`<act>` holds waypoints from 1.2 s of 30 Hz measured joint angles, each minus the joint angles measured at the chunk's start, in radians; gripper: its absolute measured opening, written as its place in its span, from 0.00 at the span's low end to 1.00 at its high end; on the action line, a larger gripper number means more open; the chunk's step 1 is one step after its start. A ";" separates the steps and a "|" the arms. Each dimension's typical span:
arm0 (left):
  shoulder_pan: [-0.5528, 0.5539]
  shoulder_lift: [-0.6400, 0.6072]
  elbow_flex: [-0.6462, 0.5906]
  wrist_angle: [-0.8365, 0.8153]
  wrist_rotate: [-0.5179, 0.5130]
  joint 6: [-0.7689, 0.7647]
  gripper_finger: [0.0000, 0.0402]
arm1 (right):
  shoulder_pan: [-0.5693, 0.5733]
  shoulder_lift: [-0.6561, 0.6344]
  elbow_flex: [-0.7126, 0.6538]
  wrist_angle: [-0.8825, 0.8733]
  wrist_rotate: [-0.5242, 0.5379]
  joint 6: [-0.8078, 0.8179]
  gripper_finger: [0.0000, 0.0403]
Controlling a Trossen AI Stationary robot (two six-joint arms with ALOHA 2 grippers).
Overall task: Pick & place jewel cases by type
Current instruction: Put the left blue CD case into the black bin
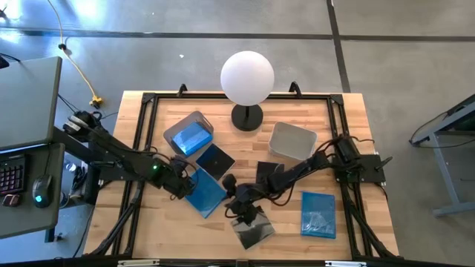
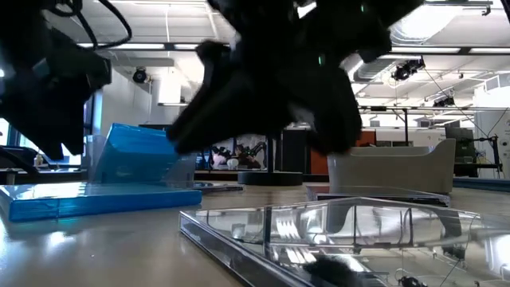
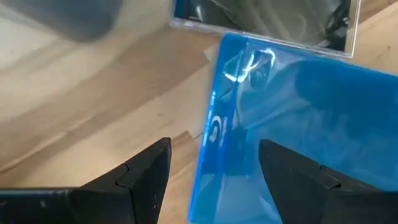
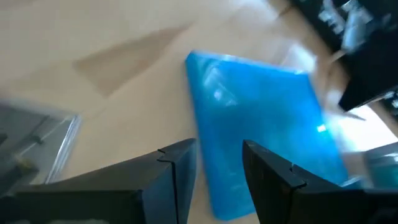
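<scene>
flr: grey concrete (image 1: 223,22) | desk (image 1: 26,141) w/ keyboard (image 1: 11,174) | ceiling lights (image 2: 414,20) on

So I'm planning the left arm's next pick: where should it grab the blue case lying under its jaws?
By its spine edge. The blue case lies flat on the table, so come straight down with the open left gripper straddling that edge; in the left wrist view the edge already sits between the jaws.
</scene>
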 joint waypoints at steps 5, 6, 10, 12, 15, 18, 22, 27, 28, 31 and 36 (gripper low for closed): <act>-0.003 0.008 -0.073 0.103 0.037 -0.016 0.60 | -0.004 0.025 -0.001 0.005 0.010 -0.011 0.31; -0.003 0.007 -0.076 0.102 0.036 -0.028 0.60 | -0.007 0.025 -0.001 0.011 0.014 -0.013 0.31; -0.003 0.007 -0.081 0.095 0.036 -0.039 0.60 | -0.023 0.025 0.000 0.011 0.017 -0.029 0.31; -0.003 0.007 -0.081 0.099 0.036 -0.040 0.60 | -0.032 0.027 0.000 0.012 0.017 -0.029 0.31; -0.003 0.007 -0.081 0.100 0.048 -0.041 0.60 | -0.041 0.029 0.000 -0.006 0.016 -0.029 0.31; -0.003 0.007 -0.081 0.100 0.055 -0.015 0.60 | -0.042 0.029 0.000 -0.008 0.015 -0.041 0.31; -0.003 0.007 -0.081 0.124 0.055 -0.018 0.60 | -0.035 0.029 0.000 -0.015 0.015 -0.112 0.31; -0.003 0.007 -0.081 0.218 0.048 0.004 0.60 | -0.016 0.029 0.000 -0.015 0.023 -0.210 0.31; -0.003 0.007 -0.081 0.240 0.047 0.025 0.60 | -0.012 0.029 0.000 -0.018 0.028 -0.222 0.31; -0.003 0.007 -0.081 0.280 0.047 0.084 0.60 | 0.000 0.029 0.000 -0.022 0.060 -0.250 0.31; -0.002 0.007 -0.081 0.263 0.047 0.079 0.60 | 0.008 0.029 0.000 -0.023 0.070 -0.290 0.31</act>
